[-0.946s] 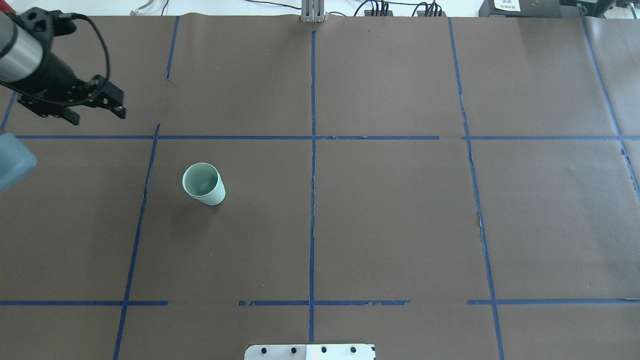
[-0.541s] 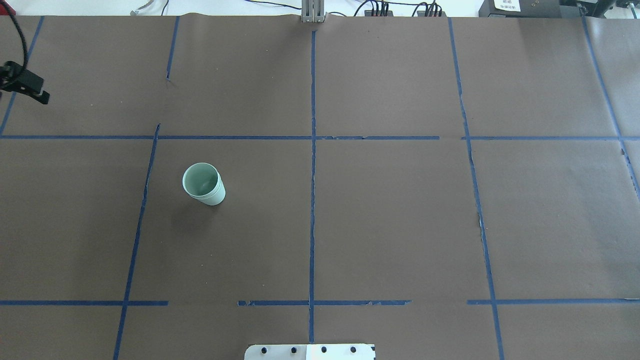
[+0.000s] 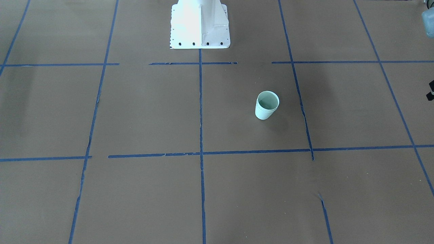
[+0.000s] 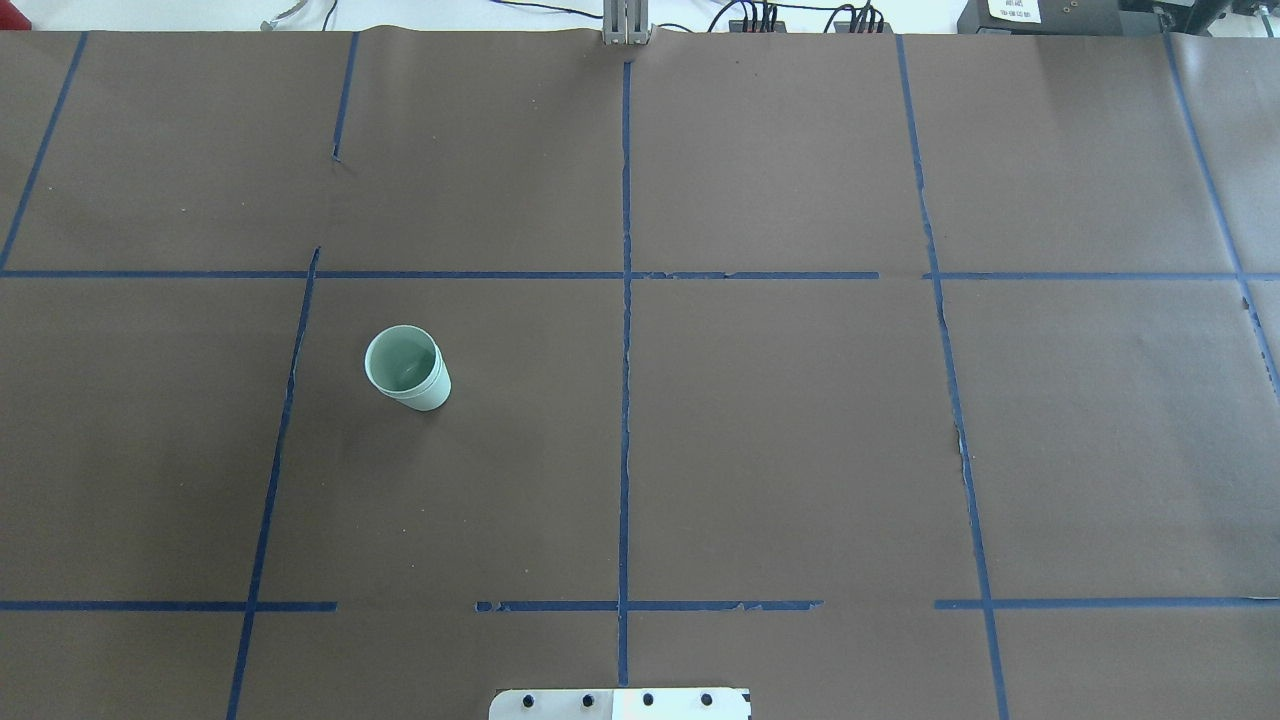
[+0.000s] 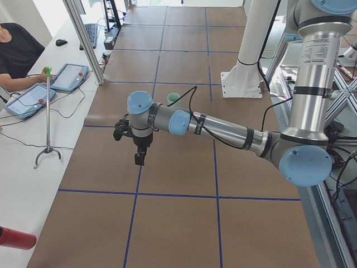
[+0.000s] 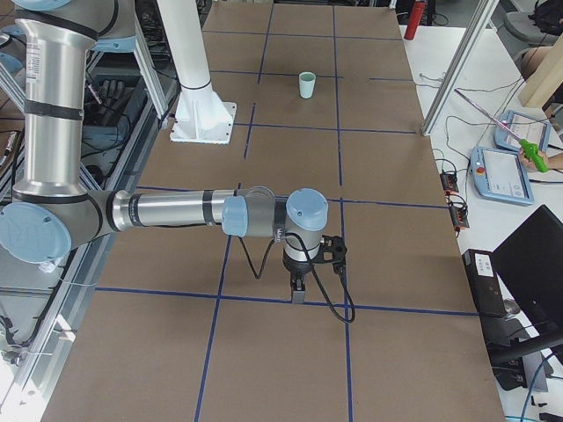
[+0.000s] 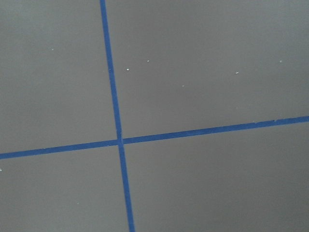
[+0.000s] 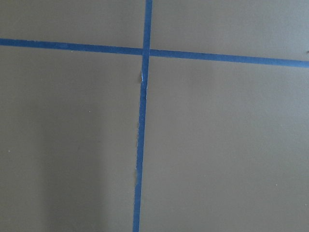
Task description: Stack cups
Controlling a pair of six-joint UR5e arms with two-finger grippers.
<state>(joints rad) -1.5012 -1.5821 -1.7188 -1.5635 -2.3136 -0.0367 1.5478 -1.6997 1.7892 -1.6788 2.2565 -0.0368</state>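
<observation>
The pale mint-green cups (image 4: 406,368) stand upright as one stack on the brown table, left of centre in the overhead view. A second rim line just under the top rim shows one nested in the other. The stack also shows in the front view (image 3: 267,105), the left view (image 5: 173,99) and the right view (image 6: 306,84). My left gripper (image 5: 138,160) hangs over the table's left end, far from the stack. My right gripper (image 6: 298,294) hangs over the right end. I cannot tell whether either is open or shut. Both wrist views show only paper and tape.
Blue tape lines (image 4: 625,300) divide the brown paper into squares. The white robot pedestal (image 3: 200,23) stands at the table's near edge. An operator (image 5: 17,50) and tablets (image 5: 70,77) are at a side desk beyond the far edge.
My left gripper has moved out of the overhead view to the left. The cup stack has not moved.
</observation>
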